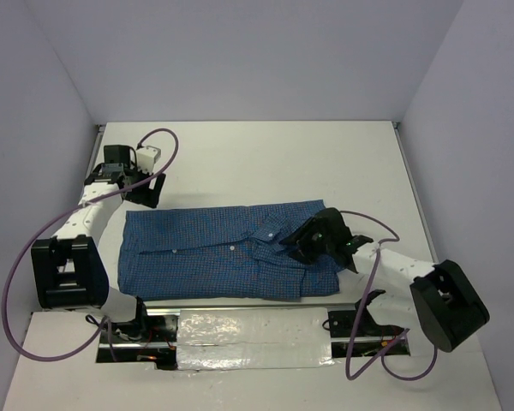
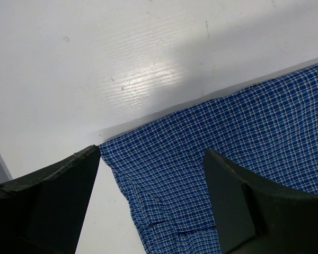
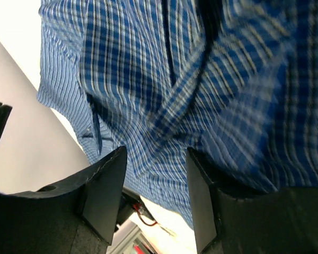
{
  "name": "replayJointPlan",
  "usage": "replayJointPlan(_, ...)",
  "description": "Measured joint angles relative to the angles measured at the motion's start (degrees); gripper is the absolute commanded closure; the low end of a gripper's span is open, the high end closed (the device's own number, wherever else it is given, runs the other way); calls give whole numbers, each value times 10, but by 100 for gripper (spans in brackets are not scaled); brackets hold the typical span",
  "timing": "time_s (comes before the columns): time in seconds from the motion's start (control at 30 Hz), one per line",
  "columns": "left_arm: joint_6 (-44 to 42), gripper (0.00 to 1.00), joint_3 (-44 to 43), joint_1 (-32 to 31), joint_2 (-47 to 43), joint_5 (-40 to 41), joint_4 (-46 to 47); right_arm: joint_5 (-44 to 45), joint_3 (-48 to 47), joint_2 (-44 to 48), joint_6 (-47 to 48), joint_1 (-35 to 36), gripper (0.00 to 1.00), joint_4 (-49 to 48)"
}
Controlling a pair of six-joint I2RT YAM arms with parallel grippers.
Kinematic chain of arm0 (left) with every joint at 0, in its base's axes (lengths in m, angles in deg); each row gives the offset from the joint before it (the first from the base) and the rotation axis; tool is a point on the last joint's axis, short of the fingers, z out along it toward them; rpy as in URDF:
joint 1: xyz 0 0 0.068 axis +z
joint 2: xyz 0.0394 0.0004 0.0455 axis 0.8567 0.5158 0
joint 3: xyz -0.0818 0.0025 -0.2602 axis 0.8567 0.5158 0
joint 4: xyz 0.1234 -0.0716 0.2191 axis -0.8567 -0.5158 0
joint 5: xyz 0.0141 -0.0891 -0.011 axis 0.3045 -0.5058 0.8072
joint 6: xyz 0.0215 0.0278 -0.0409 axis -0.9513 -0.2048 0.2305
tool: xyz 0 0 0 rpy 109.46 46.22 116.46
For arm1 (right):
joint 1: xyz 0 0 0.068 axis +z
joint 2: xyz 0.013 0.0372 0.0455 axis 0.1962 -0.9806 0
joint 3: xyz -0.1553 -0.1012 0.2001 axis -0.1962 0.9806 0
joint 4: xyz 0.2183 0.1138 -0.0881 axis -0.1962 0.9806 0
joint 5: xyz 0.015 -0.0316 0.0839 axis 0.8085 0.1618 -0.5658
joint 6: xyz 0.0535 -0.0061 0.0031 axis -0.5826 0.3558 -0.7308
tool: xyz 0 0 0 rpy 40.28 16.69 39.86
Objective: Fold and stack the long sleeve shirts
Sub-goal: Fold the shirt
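The blue checked long sleeve shirt [image 1: 223, 253] lies flat on the white table, folded to a wide rectangle with its collar [image 1: 278, 231] toward the right. My left gripper [image 1: 146, 193] is open and empty, just above the shirt's far left corner [image 2: 108, 145]; its dark fingers [image 2: 63, 196] stand on either side of that corner. My right gripper [image 1: 298, 241] is open, low over the collar area at the shirt's right part. In the right wrist view the cloth [image 3: 201, 79] fills much of the frame, blurred, behind the spread fingers [image 3: 103, 190]; no cloth is pinched.
The white table [image 1: 265, 163] is walled at the back and both sides. A shiny taped mounting plate [image 1: 248, 334] runs along the near edge between the arm bases. Purple cables [image 1: 13, 282] loop beside each arm.
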Motion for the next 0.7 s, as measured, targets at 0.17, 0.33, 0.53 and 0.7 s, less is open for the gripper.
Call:
replayJointPlan(0.17, 0, 8, 0, 2, 0, 0, 0, 0, -18, -47, 1, 2, 54, -28)
replayJointPlan(0.33, 0, 8, 1, 6, 0, 0, 0, 2, -28, -59, 5, 2, 74, -39)
replayJointPlan(0.53, 0, 8, 1, 13, 0, 0, 0, 4, -46, -73, 26, 3, 100, -31)
replayJointPlan(0.7, -1, 8, 1, 16, 0, 0, 0, 16, -54, -25, 66, 3, 100, 15)
